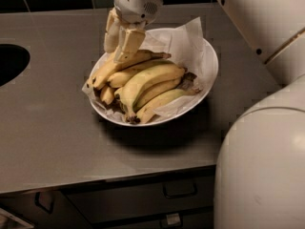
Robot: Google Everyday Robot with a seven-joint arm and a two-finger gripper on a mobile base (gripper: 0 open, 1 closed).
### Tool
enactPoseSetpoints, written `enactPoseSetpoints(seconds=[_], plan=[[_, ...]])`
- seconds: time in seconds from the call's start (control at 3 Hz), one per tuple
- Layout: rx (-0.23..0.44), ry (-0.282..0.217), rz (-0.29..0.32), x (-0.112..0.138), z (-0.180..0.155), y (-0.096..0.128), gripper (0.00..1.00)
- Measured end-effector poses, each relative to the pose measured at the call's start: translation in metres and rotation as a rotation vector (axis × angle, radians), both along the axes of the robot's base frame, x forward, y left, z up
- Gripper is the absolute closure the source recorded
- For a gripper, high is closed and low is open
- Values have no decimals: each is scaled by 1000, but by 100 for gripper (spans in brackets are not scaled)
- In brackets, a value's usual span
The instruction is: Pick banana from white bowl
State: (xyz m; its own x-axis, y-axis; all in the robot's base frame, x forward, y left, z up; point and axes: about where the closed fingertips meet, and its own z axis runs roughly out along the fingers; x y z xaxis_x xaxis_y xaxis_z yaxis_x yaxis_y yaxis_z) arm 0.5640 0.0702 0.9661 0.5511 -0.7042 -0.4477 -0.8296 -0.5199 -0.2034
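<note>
The gripper point(116, 55) hangs over the back left side of the white bowl point(162, 121), pointing down. Its tips are right at the banana point(145, 57), the long pale one lying at the back of the pile. The gripper is partly open and closing, but you cannot tell if it has hold of the banana. The banana lies in the bowl on crumpled white paper point(183, 39), touching the other bananas point(147, 80). The bowl sits on a grey counter point(47, 128)

Gripper point(117, 51) upper left, tip downward; arm point(257, 18) from upper right.
</note>
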Motion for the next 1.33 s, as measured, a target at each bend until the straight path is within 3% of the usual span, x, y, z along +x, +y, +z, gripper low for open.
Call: enactPoseSetpoints(seconds=[0.33, 0.67, 1.33], plan=[[0, 0, 0, 0, 0, 0, 88], [0, 0, 0, 0, 0, 0, 100], [0, 0, 0, 0, 0, 0, 50]])
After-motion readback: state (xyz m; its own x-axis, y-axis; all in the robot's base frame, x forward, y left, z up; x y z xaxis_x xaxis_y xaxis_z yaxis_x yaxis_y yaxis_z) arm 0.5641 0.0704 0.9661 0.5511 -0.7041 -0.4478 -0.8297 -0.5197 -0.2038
